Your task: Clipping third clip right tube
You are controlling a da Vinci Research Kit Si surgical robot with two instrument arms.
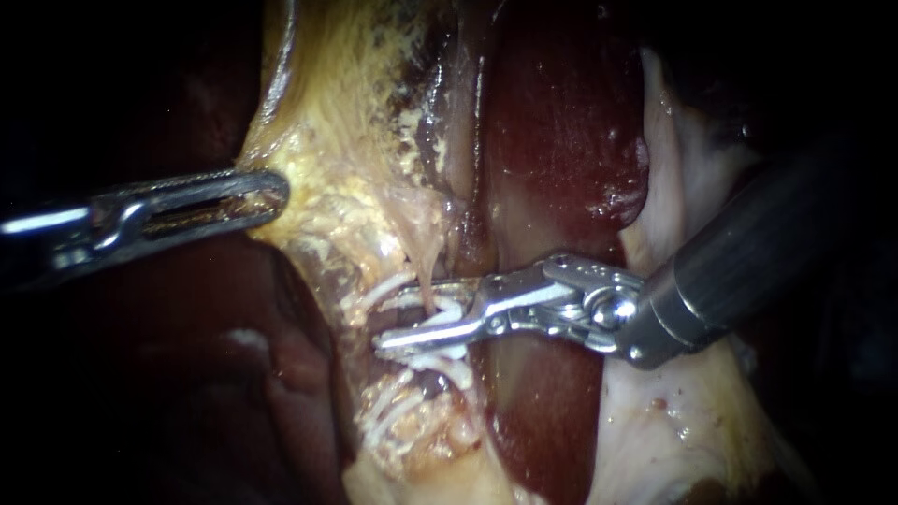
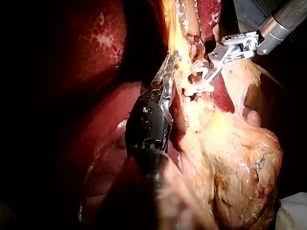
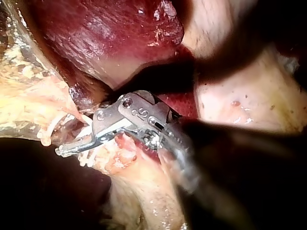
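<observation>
**Right claw spread across the tube, left claw pinching yellow tissue**

The right instrument comes in from the right of the endoscope view and reaches across a dark red band of tissue to the tube. Its claw is spread, with a clear gap between the two silver halves. The tube, a thin pale strand running down the middle of the view, passes through that gap. One half lies above the crossing and the other below it. Whether either half touches the tube cannot be told.

White clips sit on and around the tube, close to the claw. Some are just above its upper half and some just below its lower half, and more lie further down in the frayed tissue. The right wrist view shows the same: the claw is spread, and its tips are among the white clips at the edge of the pale, ragged tissue.

The left instrument enters from the left, well apart from the right one. Its claw is pressed together on the edge of the yellow tissue, pinching it. In the left wrist view its tip is closed on that yellow fold, with the right instrument's spread claw just beyond it at the clips. The liver lies dark red and mottled beside the left shaft.
</observation>
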